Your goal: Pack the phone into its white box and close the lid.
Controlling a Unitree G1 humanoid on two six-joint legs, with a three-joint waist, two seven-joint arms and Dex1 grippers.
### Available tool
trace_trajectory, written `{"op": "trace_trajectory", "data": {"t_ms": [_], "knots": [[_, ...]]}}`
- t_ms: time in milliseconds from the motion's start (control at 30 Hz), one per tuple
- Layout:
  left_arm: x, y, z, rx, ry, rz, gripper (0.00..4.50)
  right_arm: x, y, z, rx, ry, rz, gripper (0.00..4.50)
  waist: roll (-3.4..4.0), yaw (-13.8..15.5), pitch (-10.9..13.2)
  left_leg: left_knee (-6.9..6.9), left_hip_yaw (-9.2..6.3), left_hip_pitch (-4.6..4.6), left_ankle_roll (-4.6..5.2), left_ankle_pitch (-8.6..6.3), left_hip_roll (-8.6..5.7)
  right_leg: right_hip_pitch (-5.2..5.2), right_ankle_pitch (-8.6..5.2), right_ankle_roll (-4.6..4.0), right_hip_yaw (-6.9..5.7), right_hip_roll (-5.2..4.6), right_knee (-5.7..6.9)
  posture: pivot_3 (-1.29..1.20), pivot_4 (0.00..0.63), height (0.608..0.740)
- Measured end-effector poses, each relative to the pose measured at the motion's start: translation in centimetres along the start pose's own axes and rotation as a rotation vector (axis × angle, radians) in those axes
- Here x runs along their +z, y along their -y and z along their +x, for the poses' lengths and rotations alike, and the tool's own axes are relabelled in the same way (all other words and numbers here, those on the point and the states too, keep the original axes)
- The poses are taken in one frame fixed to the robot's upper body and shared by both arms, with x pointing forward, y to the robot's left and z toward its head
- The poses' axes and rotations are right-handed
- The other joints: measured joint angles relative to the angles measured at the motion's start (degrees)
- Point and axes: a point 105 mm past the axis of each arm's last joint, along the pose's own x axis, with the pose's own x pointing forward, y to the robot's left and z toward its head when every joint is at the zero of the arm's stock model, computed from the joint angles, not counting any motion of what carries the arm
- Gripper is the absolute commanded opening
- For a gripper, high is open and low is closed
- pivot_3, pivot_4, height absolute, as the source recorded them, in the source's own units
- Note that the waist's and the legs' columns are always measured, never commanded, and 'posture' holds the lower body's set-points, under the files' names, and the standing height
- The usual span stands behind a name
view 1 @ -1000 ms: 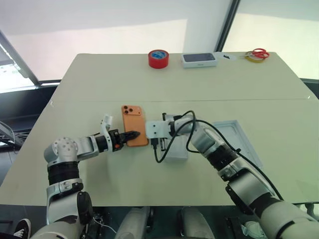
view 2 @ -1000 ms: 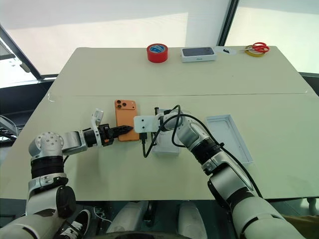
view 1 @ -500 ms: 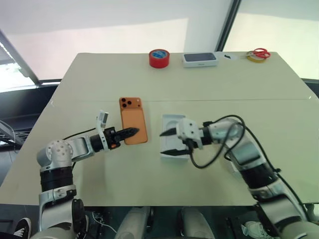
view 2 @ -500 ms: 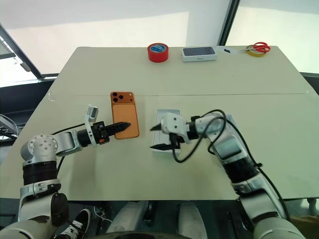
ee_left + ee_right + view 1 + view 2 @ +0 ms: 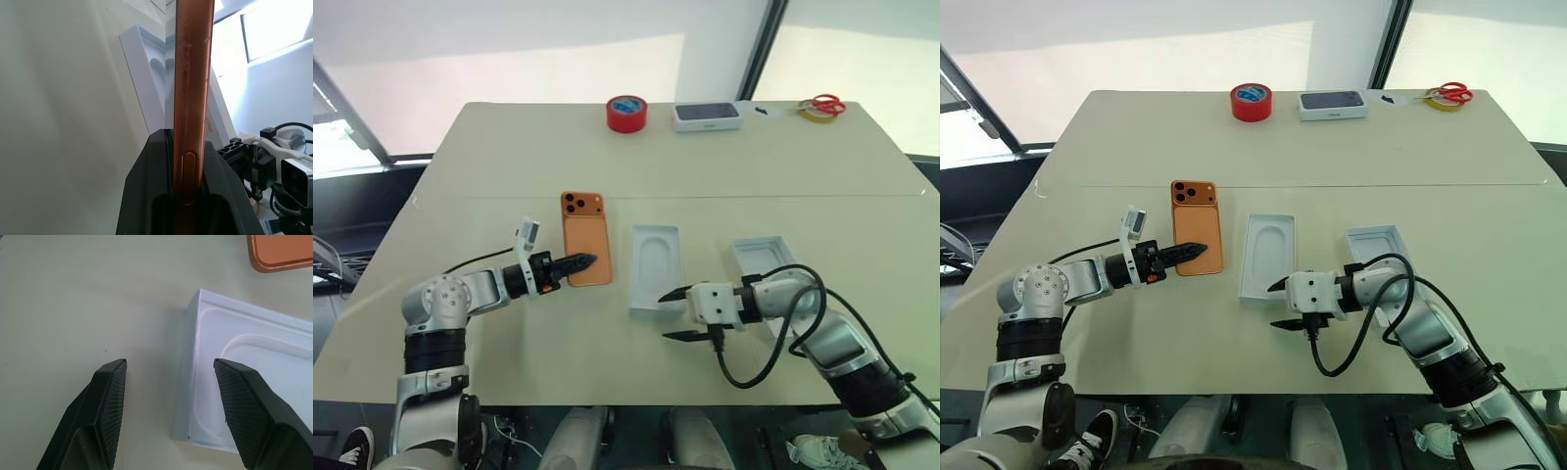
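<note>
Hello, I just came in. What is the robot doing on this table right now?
The robot is packing a phone. Its left gripper is shut on the left edge of the orange smartphone, back up, just left of the shallow white box lined with a moulded tray. The right gripper hangs open and empty just in front of that box. The pale grey-white cardboard lid lies hollow side up on the beige table, to the right. The phone is not yet in the box.
</note>
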Motion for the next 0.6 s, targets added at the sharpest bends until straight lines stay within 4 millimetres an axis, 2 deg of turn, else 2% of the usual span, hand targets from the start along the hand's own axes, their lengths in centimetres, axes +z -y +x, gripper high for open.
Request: {"op": "trace_trajectory", "data": {"t_ms": [67,200,400,500,600], "knots": [[0.0,0.0,0.0,0.001,0.000,0.000,0.00,-0.1,0.0,0.1,-0.009,-0.001,0.001,2.18,-0.01,0.00,0.01,0.01,0.00,0.00,0.00,0.00,0.00,0.01,0.00,0.00,0.00,0.00,0.00,0.00,0.150,0.740],[0.0,-0.1,0.1,0.013,0.000,-0.005,0.00,-0.1,0.8,0.2,-0.056,-0.006,-0.011,0.15,-0.01,-0.06,0.01,0.01,0.00,0.02,0.00,0.00,0.00,0.02,0.00,0.00,-0.01,0.01,0.00,0.00,0.150,0.740],[0.7,0.8,1.0,-0.009,0.017,-0.008,0.00,0.8,1.8,1.5,-0.097,0.056,0.086,0.06,-0.07,-0.06,0.04,0.02,-0.03,0.01,0.00,0.01,0.01,-0.01,0.08,0.14,-0.02,0.04,0.03,0.00,0.150,0.740],[2.1,2.3,1.8,-0.056,0.035,0.002,0.00,2.1,3.2,2.0,-0.136,0.078,0.062,0.06,-0.08,-0.01,0.05,0.04,-0.02,0.01,0.00,0.01,0.00,0.00,0.09,0.17,-0.04,0.04,0.04,0.00,0.150,0.740],[2.9,2.8,2.2,-0.078,0.052,-0.004,0.00,2.1,4.3,2.6,-0.178,0.056,0.040,0.06,-0.08,-0.03,0.05,0.04,-0.02,0.02,-0.01,0.01,-0.02,0.01,0.10,0.18,-0.04,0.04,0.04,0.00,0.150,0.740]]}}
